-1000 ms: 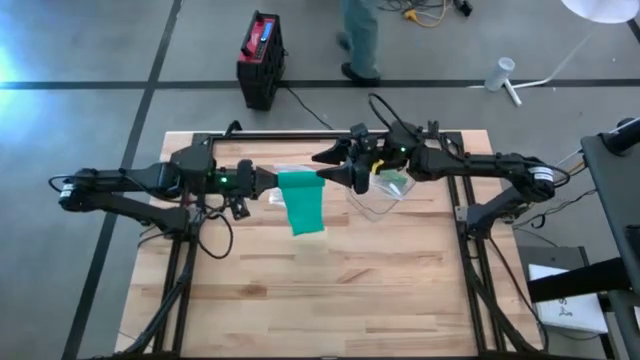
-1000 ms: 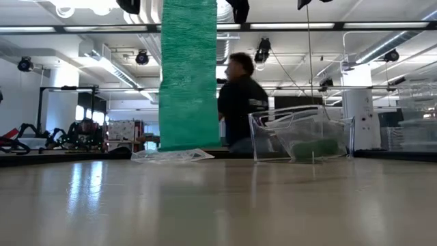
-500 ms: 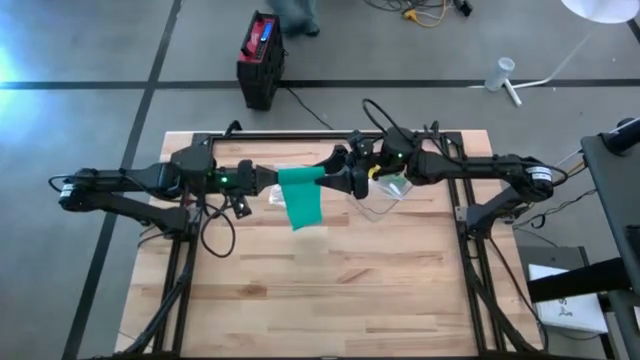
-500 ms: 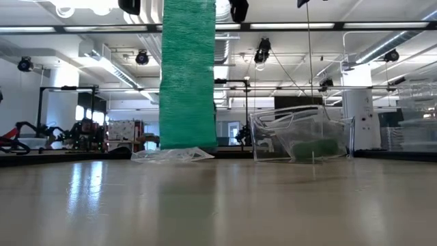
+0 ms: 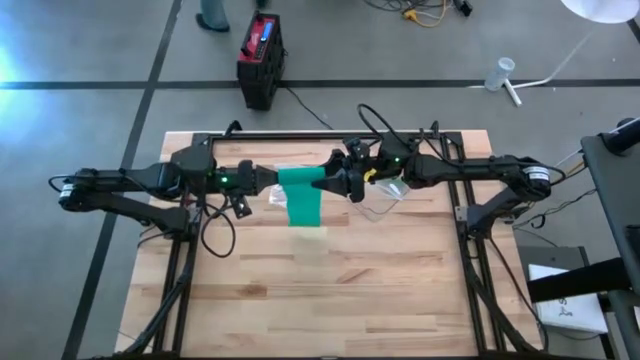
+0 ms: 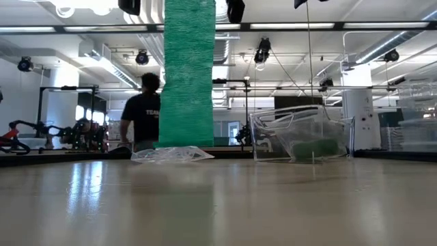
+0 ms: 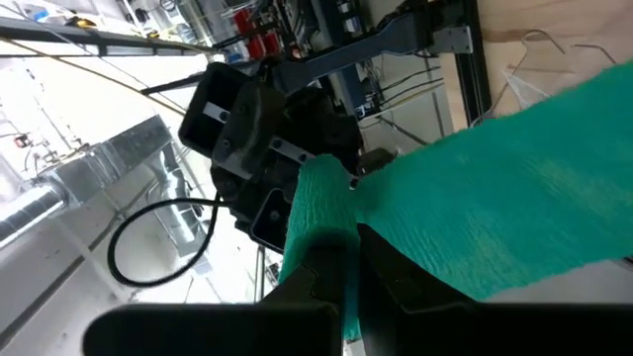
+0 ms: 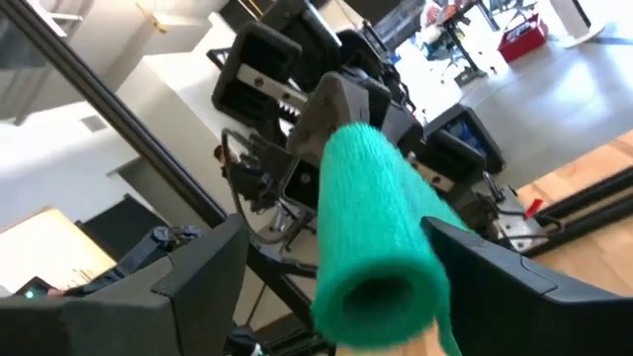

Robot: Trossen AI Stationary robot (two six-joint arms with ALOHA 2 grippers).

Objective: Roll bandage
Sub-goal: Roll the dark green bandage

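The green crepe bandage (image 5: 303, 197) hangs above the wooden table (image 5: 330, 290), one end pinched tight in the left gripper (image 5: 268, 180) fingers so it stays taut. Its rolled end lies between the spread fingers of the right gripper (image 5: 330, 182), wide around it and seemingly poised to grip and wind; a clear plastic box (image 5: 385, 197) sits just behind.

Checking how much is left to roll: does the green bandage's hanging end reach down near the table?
Yes: in the low view the green bandage hangs almost to the table.

Grey concrete floor (image 5: 80, 40), ceiling strip lights (image 6: 287, 26), person (image 6: 145, 116) beyond the table.
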